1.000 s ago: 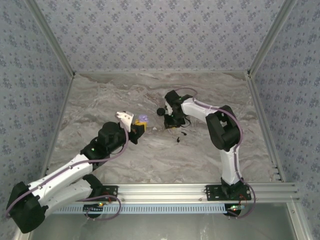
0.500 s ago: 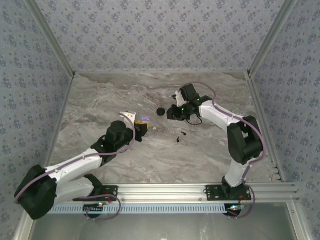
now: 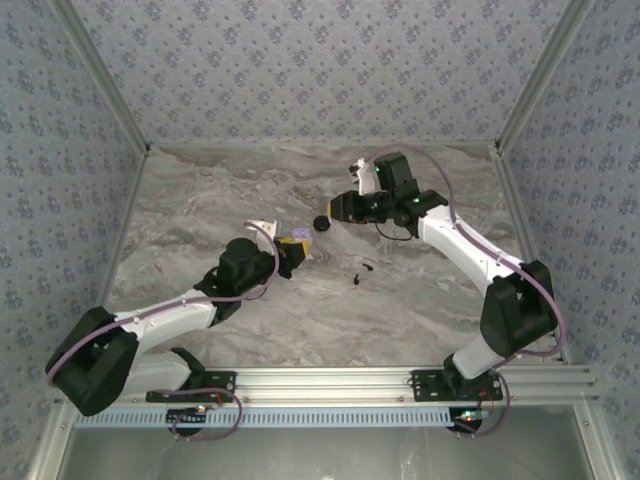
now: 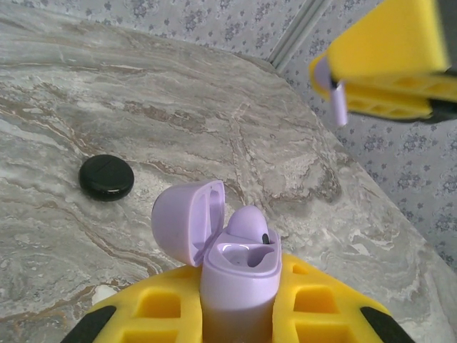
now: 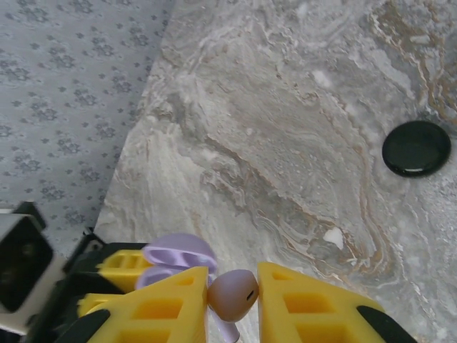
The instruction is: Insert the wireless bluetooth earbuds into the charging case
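The lilac charging case (image 4: pixel 239 286) stands upright with its lid (image 4: pixel 187 221) hinged open, and my left gripper (image 4: pixel 239 318) is shut on its body. One lilac earbud (image 4: pixel 248 223) sits in the case's far well; the near well is bare. My right gripper (image 5: pixel 232 296) is shut on a second lilac earbud (image 5: pixel 232 293), stem pointing down. It hangs in the air a little above and to the right of the case (image 5: pixel 175 254). From above, the left gripper (image 3: pixel 293 247) and right gripper (image 3: pixel 340 208) stand close together mid-table.
A black round puck (image 3: pixel 322 223) lies on the marble table between the two grippers, also seen as the puck (image 4: pixel 106 176) and the puck (image 5: pixel 416 148). Two tiny black bits (image 3: pixel 356 278) lie on the table nearer the arms. Patterned walls enclose the table.
The right arm has lifted off the table, earbud in its jaws. The left arm has stretched forward to the right, carrying the open case towards it.
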You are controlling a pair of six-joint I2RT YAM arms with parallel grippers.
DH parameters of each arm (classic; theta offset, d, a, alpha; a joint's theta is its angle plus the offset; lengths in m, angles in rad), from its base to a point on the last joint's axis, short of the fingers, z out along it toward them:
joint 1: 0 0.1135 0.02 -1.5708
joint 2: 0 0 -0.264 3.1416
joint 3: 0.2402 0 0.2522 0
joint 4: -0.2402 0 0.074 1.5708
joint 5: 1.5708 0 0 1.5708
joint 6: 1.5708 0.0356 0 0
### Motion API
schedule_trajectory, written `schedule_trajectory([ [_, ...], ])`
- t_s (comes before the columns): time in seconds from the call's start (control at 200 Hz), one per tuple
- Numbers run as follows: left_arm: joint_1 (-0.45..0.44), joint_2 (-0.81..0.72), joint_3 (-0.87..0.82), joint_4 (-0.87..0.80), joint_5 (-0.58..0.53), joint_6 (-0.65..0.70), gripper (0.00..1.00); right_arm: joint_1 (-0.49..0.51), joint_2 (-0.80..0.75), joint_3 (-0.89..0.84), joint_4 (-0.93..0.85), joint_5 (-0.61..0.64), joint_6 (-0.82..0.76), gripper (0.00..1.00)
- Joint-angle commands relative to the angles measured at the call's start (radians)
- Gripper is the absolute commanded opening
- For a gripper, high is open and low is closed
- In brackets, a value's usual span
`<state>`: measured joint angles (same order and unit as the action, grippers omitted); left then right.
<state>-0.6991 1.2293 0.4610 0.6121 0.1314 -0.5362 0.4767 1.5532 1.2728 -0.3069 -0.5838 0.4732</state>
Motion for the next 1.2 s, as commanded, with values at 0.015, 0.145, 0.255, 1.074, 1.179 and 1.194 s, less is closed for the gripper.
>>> schedule_trajectory([
  [0.015,0.006,0.027,0.053,0.101,0.065,-0.014,0.14,0.021,-0.030,0.054,0.007,-0.035,0.012,0.22],
  [0.145,0.006,0.049,0.059,0.163,0.102,-0.021,0.14,0.046,-0.040,0.067,0.022,-0.037,0.011,0.22],
  [0.255,0.006,0.070,0.062,0.221,0.125,-0.039,0.14,0.064,-0.049,0.071,0.046,-0.035,0.010,0.22],
  [1.074,-0.002,0.097,0.088,0.423,0.174,-0.092,0.13,0.112,-0.114,0.051,0.070,-0.027,-0.055,0.23],
  [1.179,-0.005,0.089,0.092,0.426,0.170,-0.094,0.13,0.113,-0.122,0.045,0.071,-0.020,-0.062,0.23],
  [1.194,-0.006,0.088,0.092,0.425,0.171,-0.094,0.13,0.112,-0.123,0.044,0.071,-0.017,-0.063,0.23],
])
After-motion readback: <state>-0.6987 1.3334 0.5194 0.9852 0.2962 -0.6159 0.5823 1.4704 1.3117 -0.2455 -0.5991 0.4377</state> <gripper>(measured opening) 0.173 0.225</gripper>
